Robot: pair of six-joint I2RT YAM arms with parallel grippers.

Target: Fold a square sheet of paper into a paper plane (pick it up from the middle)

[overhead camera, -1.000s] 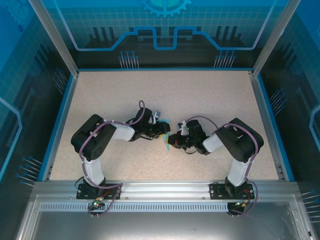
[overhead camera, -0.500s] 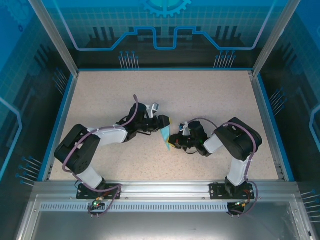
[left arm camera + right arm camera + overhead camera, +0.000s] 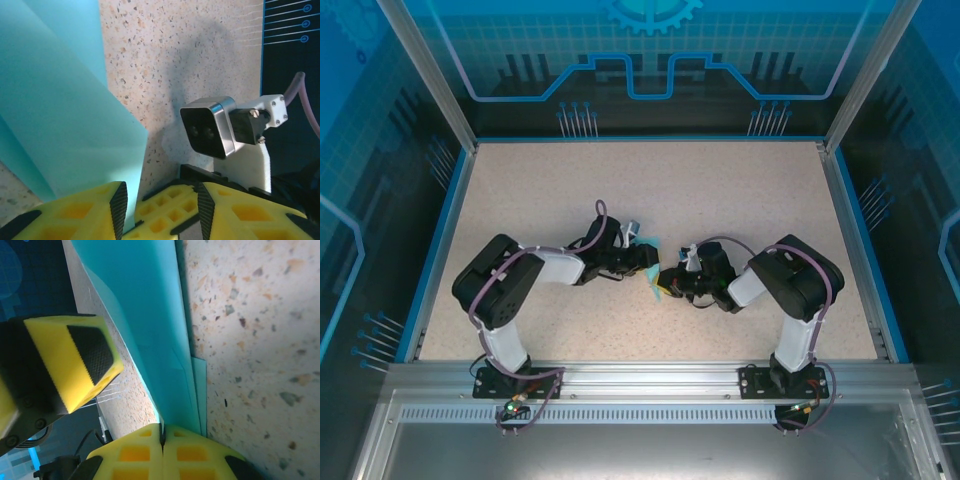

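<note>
The cyan-blue sheet of paper, folded into narrow overlapping layers, stands on edge between the two grippers at the table's middle. My right gripper is shut on the paper, pinching its folded edge between the yellow fingertips. My left gripper faces it from the other side, jaws apart. The paper runs down beside the left finger's black pad, and the right gripper's fingertips sit in the gap. In the right wrist view one left finger hangs beside the paper, apart from it.
The speckled tabletop is bordered by a blue rim and transparent enclosure walls. The right wrist camera sits close in front of the left gripper. Both arm bases are bolted to the near rail.
Half a second ago the left elbow was farther out to the left; it has come back in, while the gripper has stayed beside the paper. The right gripper has stayed shut on the paper, barely moving.
</note>
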